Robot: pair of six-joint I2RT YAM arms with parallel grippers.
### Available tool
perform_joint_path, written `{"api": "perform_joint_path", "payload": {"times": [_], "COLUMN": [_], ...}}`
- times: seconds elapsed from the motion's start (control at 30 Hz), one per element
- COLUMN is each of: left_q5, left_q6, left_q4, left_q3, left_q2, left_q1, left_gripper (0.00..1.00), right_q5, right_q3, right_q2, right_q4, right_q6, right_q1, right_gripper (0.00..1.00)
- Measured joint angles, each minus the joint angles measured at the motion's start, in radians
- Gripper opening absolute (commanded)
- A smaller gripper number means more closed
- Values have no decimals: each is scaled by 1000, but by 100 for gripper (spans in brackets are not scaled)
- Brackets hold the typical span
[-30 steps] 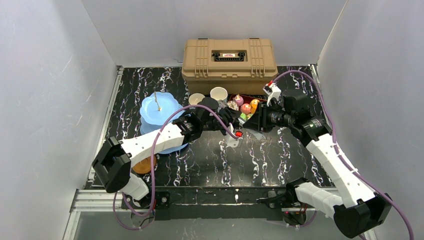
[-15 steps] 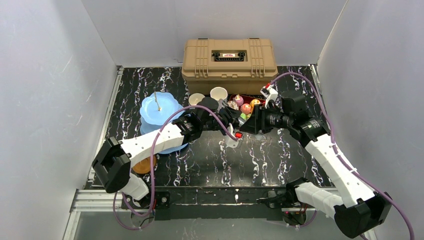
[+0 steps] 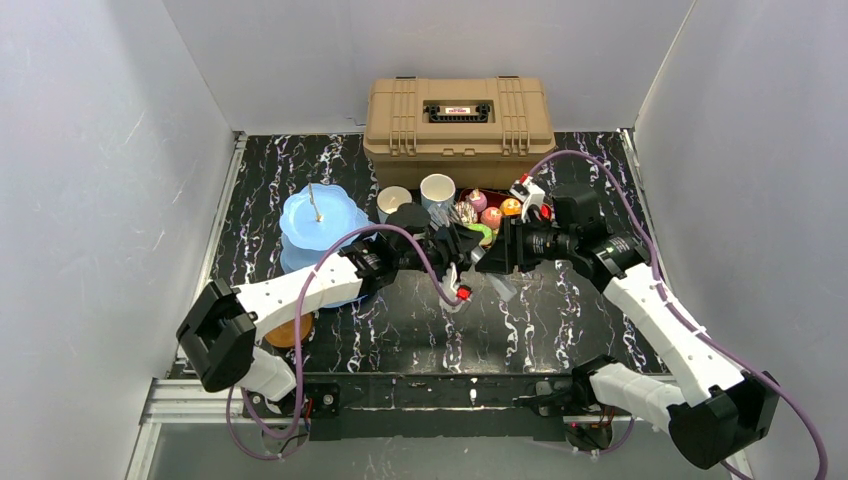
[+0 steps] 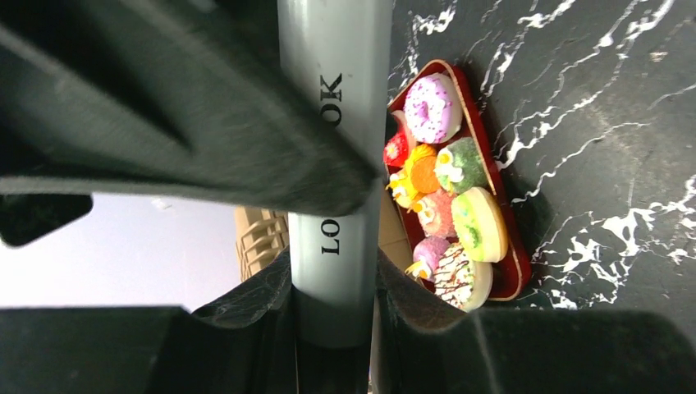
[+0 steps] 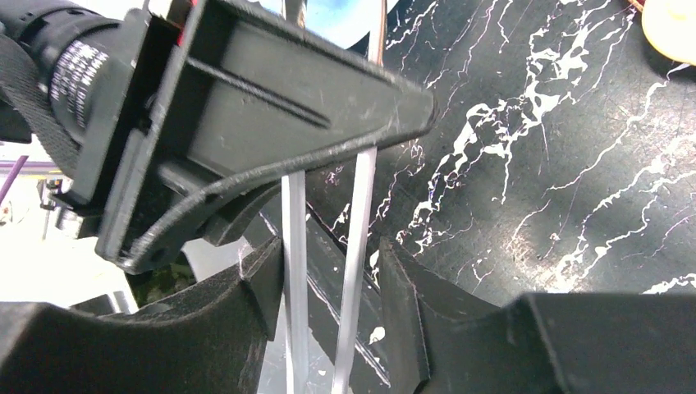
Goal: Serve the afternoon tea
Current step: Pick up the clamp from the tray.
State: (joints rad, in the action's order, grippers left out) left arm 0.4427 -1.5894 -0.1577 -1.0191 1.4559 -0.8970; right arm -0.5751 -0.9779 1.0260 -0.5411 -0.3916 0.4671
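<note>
Marble tabletop (image 3: 400,320); left gripper (image 4: 332,287) clamps tongs (image 4: 332,242) lettered "LO…OK", middle seemingly hidden.

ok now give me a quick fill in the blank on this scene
1. The left gripper is shut on the metal ____.
2. The toy cakes lie in a dark ____ tray.
3. In the top view, the blue cake stand stands ____ of the white mug.
4. The tan toolbox has its lid ____.
Missing words: tongs; red; left; closed.

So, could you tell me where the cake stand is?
Top view: the cake stand sits on the table's left side, just left of the two mugs, partly under the left arm.
</note>
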Motion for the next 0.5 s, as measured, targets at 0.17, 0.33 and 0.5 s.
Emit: {"api": "perform_joint_path", "payload": {"times": [0.17, 0.33, 0.5], "left_q5": [46, 63, 61], "left_q6": [-77, -98, -89], "left_q4": [-2, -18, -30], "left_q3": [43, 48, 48], "left_q2": [-10, -13, -13], "left_q1": [0, -1, -1], "left_gripper": [4, 3, 3], "right_q5": [10, 31, 64], "right_q3": [-29, -42, -48], "right_q2": [19, 26, 38], "right_q4": [-54, -99, -112], "right_q6": [19, 33, 32], "right_q1": [14, 44, 94], "right_gripper": [55, 58, 53]}}
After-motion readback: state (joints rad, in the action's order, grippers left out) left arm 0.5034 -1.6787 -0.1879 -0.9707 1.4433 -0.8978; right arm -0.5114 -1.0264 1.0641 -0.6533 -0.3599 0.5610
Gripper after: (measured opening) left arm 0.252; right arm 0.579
